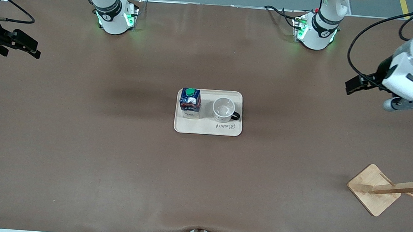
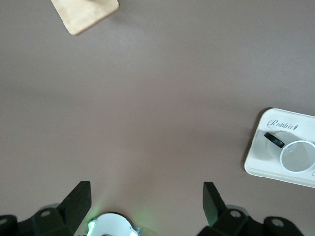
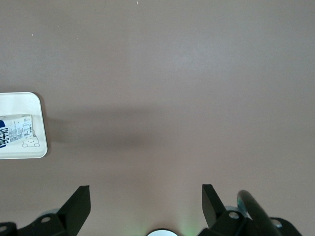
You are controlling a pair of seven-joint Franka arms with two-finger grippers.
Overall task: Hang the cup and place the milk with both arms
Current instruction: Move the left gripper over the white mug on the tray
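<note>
The white cup [image 1: 224, 109] stands upright on a cream tray [image 1: 207, 129] at the table's middle, its black handle toward the left arm's end. The dark blue milk [image 1: 190, 102] with a green cap stands beside it on the tray, toward the right arm's end. My left gripper [image 1: 357, 85] is open and empty, up over bare table at the left arm's end. My right gripper [image 1: 24, 46] is open and empty over the right arm's end. The left wrist view shows the cup [image 2: 297, 156] and the tray [image 2: 256, 162]. The right wrist view shows the milk [image 3: 15, 129] and the tray's corner [image 3: 39, 123].
A wooden cup rack [image 1: 391, 186] with pegs stands on a square base near the left arm's end, nearer the front camera than the tray. Its base corner shows in the left wrist view [image 2: 84, 14]. Brown table surrounds the tray.
</note>
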